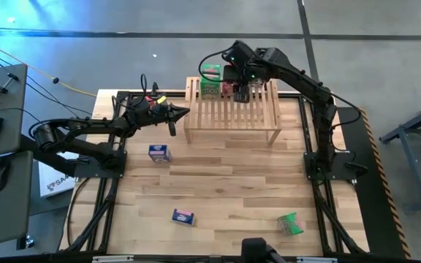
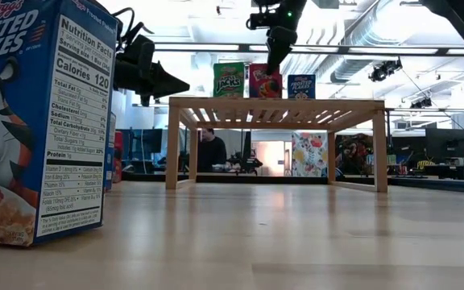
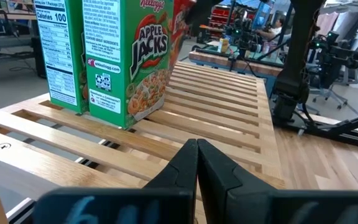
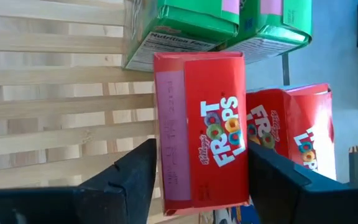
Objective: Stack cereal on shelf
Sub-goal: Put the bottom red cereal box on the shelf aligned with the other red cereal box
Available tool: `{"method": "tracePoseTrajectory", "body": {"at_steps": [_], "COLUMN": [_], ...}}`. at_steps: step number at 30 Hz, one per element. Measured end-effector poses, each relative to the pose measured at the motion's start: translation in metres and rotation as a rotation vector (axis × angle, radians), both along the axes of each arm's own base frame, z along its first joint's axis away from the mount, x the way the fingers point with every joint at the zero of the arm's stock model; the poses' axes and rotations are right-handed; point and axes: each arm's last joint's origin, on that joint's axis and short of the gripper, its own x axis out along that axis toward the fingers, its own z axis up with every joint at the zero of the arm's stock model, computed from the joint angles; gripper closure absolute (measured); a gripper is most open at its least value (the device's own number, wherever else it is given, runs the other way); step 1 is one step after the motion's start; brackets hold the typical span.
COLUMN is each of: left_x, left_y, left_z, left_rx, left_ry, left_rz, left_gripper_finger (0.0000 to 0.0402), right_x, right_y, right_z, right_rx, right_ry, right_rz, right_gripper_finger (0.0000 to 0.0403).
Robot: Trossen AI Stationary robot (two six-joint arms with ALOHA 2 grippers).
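Cardboard throughout: small rectangular cereal boxes, judged light, stiff along the edges yet easily dented on the broad faces, smooth-printed and so a little slippery. Best taken across the two broad faces, low enough not to tip, with a gentle squeeze only.

Red "Froot Loops" cardboard box [image 4: 201, 130] standing on the low light-wood slatted shelf [image 1: 232, 117], bracketed by the right pincer [image 4: 197, 177] with fingers spread to either broad face, closing on it but not yet clamped. Second red Froot Loops box [image 4: 300, 134] just beside it, two green boxes [image 4: 222, 25] beyond. Seen from the left wrist, green "Apple Jacks" box [image 3: 135, 59] upright on the slats, "Kellogg's" legible above the name, a nutrition panel reading "100" on its neighbour.

Left pincer [image 1: 175, 115] clenched on nothing, hovering near the shelf's left end.

Still on the wooden bench [image 1: 225, 190]: blue-and-white box [image 1: 159, 153], another blue box [image 1: 183, 216], a green one [image 1: 291, 223]. Close to the low camera, big blue "Frosted Flakes" box [image 2: 39, 121], "Nutrition Facts" and "Calories 120" readable.
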Motion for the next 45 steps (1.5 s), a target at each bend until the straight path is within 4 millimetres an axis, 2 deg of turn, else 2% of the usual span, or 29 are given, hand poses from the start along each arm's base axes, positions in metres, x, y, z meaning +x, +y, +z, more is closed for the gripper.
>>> {"method": "tracePoseTrajectory", "body": {"at_steps": [14,30,40,45], "left_x": [0.0,0.0,0.0,0.0], "left_y": [0.0,0.0,0.0,0.0], "left_z": [0.0,0.0,0.0,0.0], "left_rx": [-0.009,-0.01,-0.033,-0.033], "left_ry": [-0.003,-0.005,-0.012,-0.012], "left_rz": [0.001,0.001,0.002,0.002], "left_gripper_finger": [0.0401,0.0401,0.0401,0.0401], "right_x": [-0.004,-0.016,-0.015,-0.015], "right_y": [-0.006,-0.001,-0.005,-0.005], "right_z": [0.0,0.007,0.009,0.009], "right_rx": [0.011,0.08,0.054,0.049], "right_ry": [0.002,-0.003,-0.04,-0.04], "right_rz": [0.005,0.005,-0.031,-0.037], "right_gripper_finger": [0.0251,0.0251,0.0251,0.0232]}}
